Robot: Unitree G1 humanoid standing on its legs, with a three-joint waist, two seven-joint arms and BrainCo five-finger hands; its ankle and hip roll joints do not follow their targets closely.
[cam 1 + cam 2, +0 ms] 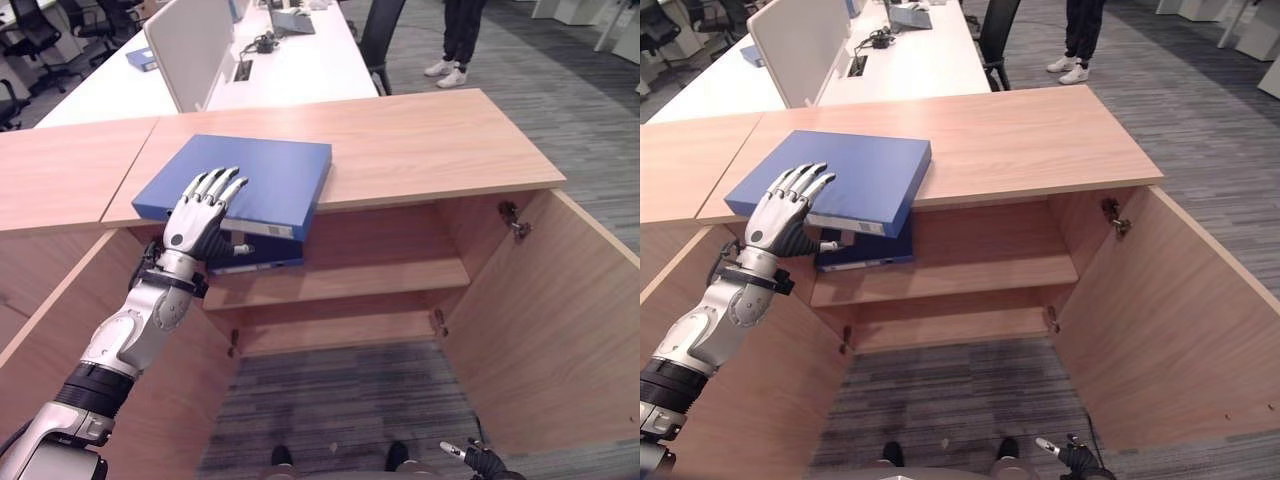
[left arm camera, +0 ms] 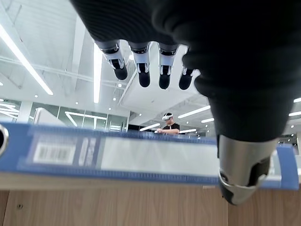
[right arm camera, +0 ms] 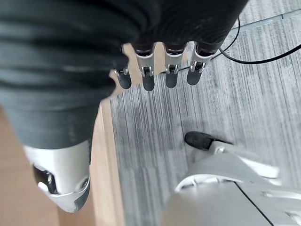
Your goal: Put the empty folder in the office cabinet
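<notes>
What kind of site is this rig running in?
Likely an open-plan office: long white desks with a divider panel, black swivel chairs, grey carpet, and a low wooden cabinet with a blue folder under the left hand.

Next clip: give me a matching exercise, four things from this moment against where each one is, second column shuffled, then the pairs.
Things:
1. top folder
2. second folder
3. left hand
4. right hand

Places:
A. well above the floor, near the right door
B. on the upper shelf inside the cabinet
C. on the cabinet top, jutting past its front edge
D. fingers spread over the jutting folder's near corner

Pairs: 1-C, 2-B, 3-D, 4-A
</notes>
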